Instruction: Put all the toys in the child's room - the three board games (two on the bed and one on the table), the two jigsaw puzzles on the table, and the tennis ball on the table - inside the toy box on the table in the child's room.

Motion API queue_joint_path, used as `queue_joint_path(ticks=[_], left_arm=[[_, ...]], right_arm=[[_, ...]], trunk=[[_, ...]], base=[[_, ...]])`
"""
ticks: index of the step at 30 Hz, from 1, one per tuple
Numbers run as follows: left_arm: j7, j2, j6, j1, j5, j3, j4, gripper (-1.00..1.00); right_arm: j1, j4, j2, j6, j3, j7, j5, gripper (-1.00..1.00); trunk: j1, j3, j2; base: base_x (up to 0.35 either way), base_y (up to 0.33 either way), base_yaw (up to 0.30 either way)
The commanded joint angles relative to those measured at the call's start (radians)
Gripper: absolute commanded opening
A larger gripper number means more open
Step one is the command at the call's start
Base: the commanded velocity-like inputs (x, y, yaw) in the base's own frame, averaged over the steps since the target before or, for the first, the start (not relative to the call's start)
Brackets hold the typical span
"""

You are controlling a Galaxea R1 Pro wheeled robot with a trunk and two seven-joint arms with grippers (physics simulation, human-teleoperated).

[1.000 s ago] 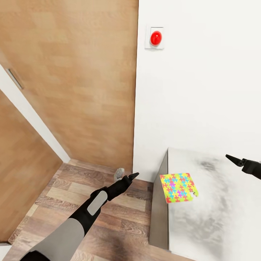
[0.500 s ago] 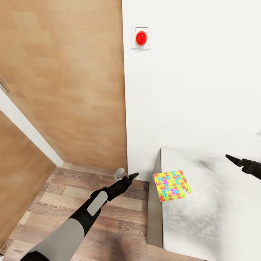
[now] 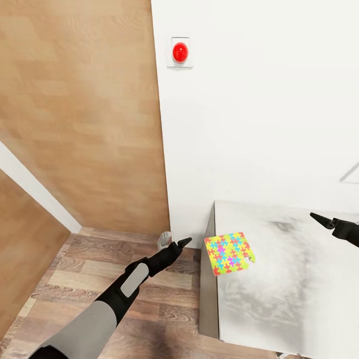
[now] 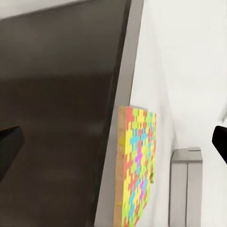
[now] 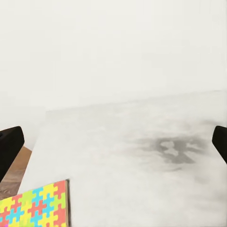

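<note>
We see 1 jigsaw puzzle [image 3: 229,253] lying flat on the light grey table [image 3: 294,284], right at the corner nearest the white wall and the brown wooden door [image 3: 80,114]; 1 edge reaches the table's side edge. Our left gripper [image 3: 182,243] hangs over the wood-plank floor [image 3: 99,279], just beside the table's dark side panel, its fingers spread wide with nothing between them. Our right gripper [image 3: 319,218] is poised above the tabletop, well apart from the puzzle, likewise spread and empty. A red wall button [image 3: 180,52] sits high on the wall.
</note>
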Motion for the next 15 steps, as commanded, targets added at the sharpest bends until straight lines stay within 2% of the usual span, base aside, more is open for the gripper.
queue_joint_path(ticks=[1,15], left_arm=[[-0.001,0.000,0.006,-0.001,0.010,-0.001,0.000,1.00],[-0.007,-0.001,0.006,-0.001,0.017,-0.001,0.000,1.00]], right_arm=[[-0.001,0.000,0.000,0.008,-0.001,0.002,-0.003,1.00],[-0.001,-0.007,0.000,0.008,-0.002,0.002,-0.003,1.00]], trunk=[[0.001,-0.002,-0.002],[0.001,-0.002,-0.002]], base=[[0.000,0.000,-0.033],[0.000,0.000,-0.031]])
